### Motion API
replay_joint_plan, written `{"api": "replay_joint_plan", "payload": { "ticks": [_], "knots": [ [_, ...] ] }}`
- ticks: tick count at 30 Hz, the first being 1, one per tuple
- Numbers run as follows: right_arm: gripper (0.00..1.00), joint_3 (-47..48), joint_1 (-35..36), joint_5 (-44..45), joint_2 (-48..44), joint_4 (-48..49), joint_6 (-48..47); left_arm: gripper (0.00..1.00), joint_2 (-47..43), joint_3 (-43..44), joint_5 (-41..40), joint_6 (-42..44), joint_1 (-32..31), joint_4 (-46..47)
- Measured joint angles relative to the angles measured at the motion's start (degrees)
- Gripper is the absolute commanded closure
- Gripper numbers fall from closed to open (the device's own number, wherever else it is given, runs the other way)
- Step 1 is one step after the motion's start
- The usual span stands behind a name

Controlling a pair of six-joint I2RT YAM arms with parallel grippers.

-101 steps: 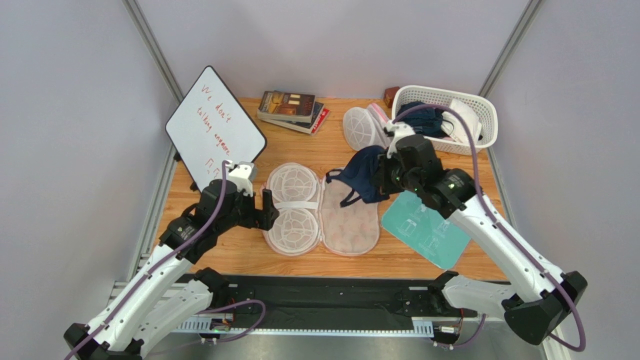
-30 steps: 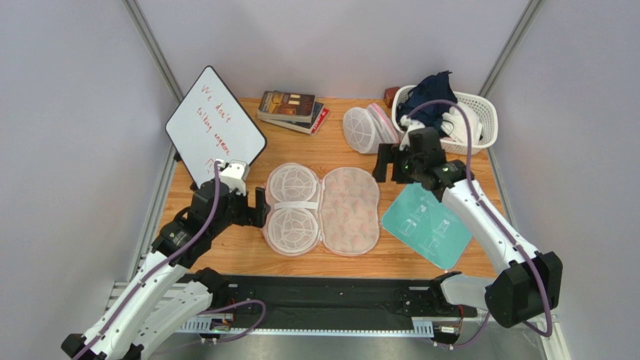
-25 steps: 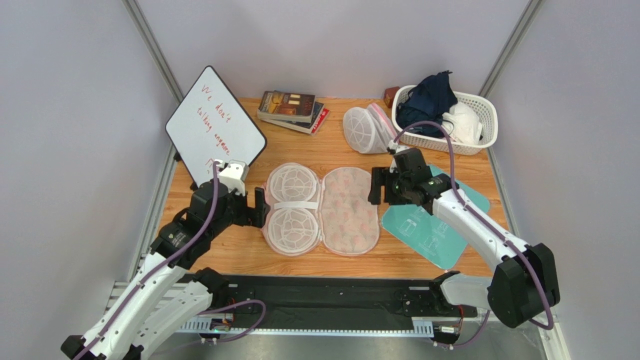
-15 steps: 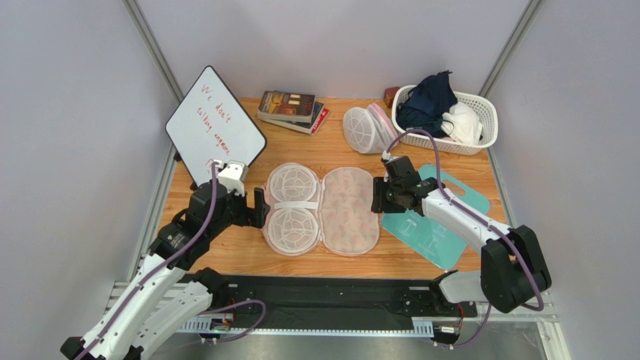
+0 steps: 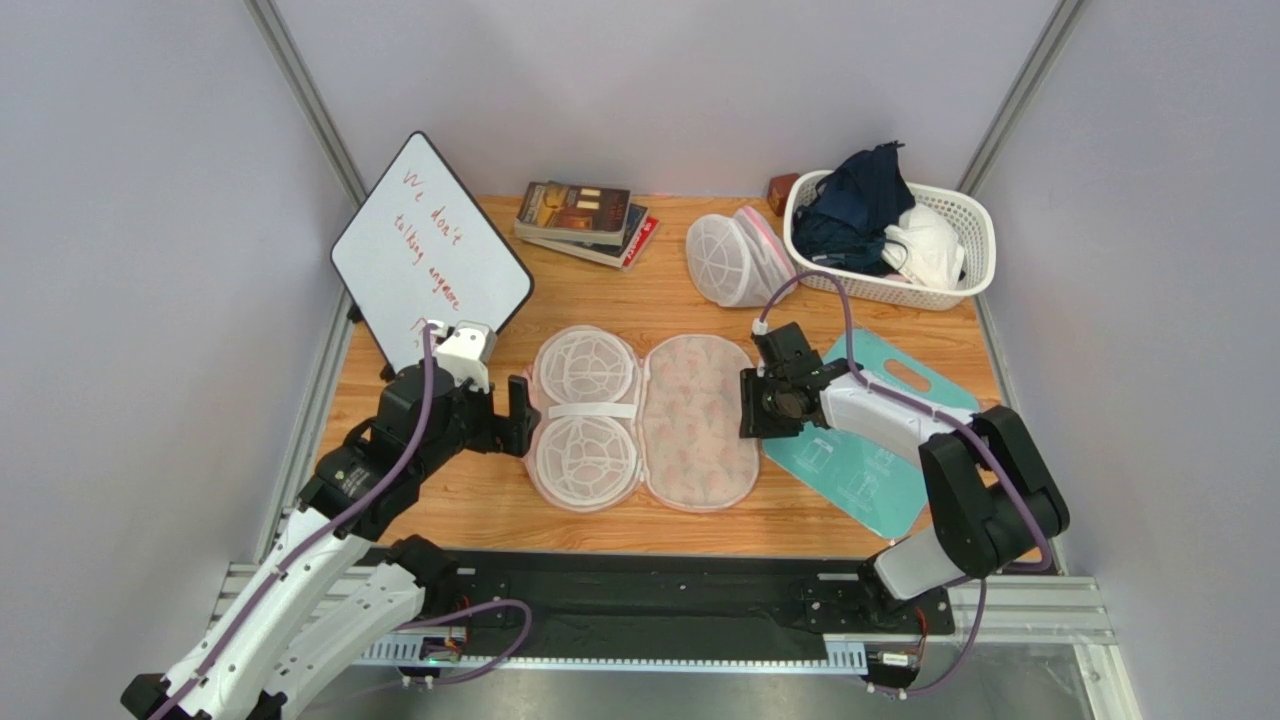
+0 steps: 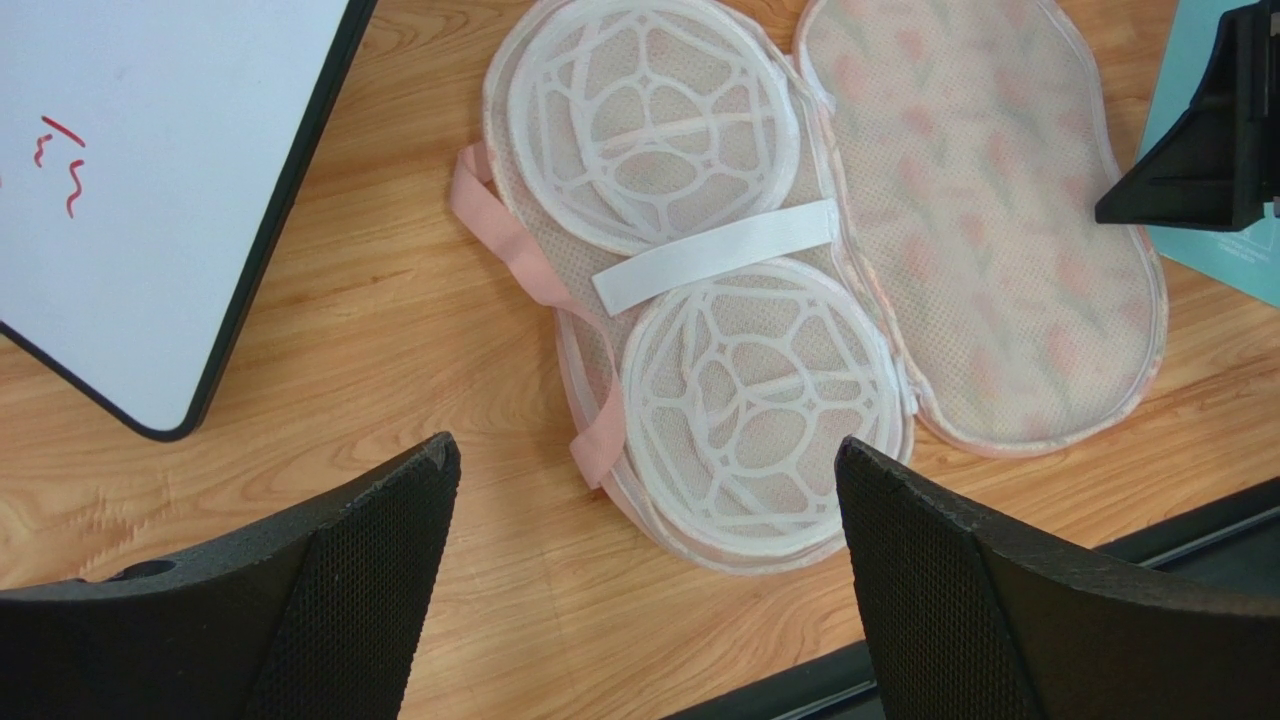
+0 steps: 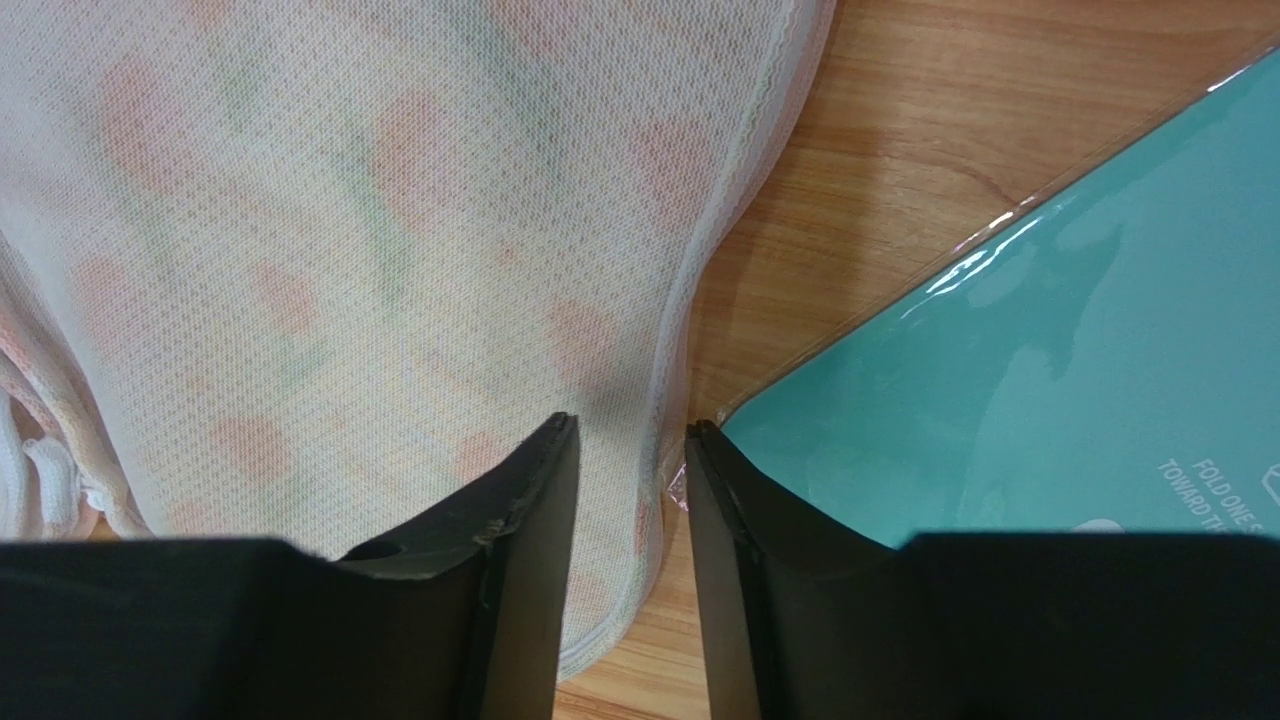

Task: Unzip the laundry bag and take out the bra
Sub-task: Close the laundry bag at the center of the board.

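**First spotter:** Your laundry bag, the flat two-lobed cream fabric pouch with peach floral print (image 5: 699, 428), lies spread open in the middle of the wooden bench (image 5: 451, 510). Its printed half is on the right. The half with two round white plastic cages and a white band is on the left.

**Second spotter:** Your right claw (image 5: 756, 402) is down at the printed half's right rim. In your right wrist view the two fingers (image 7: 511, 600) stand close, with only a narrow gap between them. The laundry bag's pink edging lies in that gap. I cannot tell whether they pinch it.

**First spotter:** Just beside that rim you have the flat teal plastic sheet (image 7: 1052, 375), its corner close to the edging.

**Second spotter:** Your left claw (image 6: 646, 447) is spread wide with nothing between its fingers. It hangs above the bench at the laundry bag's left side, by the pink loop strap (image 6: 504, 248).

**First spotter:** The dark navy bra (image 5: 854, 203) sits bunched in the white slotted plastic basket (image 5: 947, 285) at the far right corner. It is well apart from the laundry bag and lies beside a white garment (image 5: 929, 248).

**Second spotter:** Just left of the basket you have the white mesh dome-shaped bag with pink rim (image 5: 729, 258). At the far left stands your tilted whiteboard with red handwriting (image 5: 428, 255), with a stack of books (image 5: 583, 221) near it.
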Motion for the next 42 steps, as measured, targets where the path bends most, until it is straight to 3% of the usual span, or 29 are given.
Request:
{"api": "replay_joint_plan", "payload": {
  "ticks": [4, 8, 10, 26, 42],
  "knots": [
    [0.76, 0.00, 0.00, -0.37, 1.11, 0.68, -0.04, 0.00, 0.00, -0.02, 0.02, 0.00, 0.00, 0.02],
    [0.95, 0.00, 0.00, -0.37, 1.33, 0.98, -0.44, 0.00, 0.00, -0.02, 0.02, 0.00, 0.00, 0.02],
    [1.00, 0.02, 0.00, -0.24, 1.33, 0.66, -0.70, 0.00, 0.00, -0.02, 0.02, 0.00, 0.00, 0.02],
    [1.00, 14.29, 0.00, 13.38, -5.62, -17.68, -6.75, 0.00, -0.96, -0.02, 0.28, 0.00, 0.00, 0.02],
    [1.00, 30.58, 0.35, 18.29, -8.87, -28.92, -10.51, 0.00, -1.99, -0.02, 1.16, 0.00, 0.00, 0.04]
  ]
}}
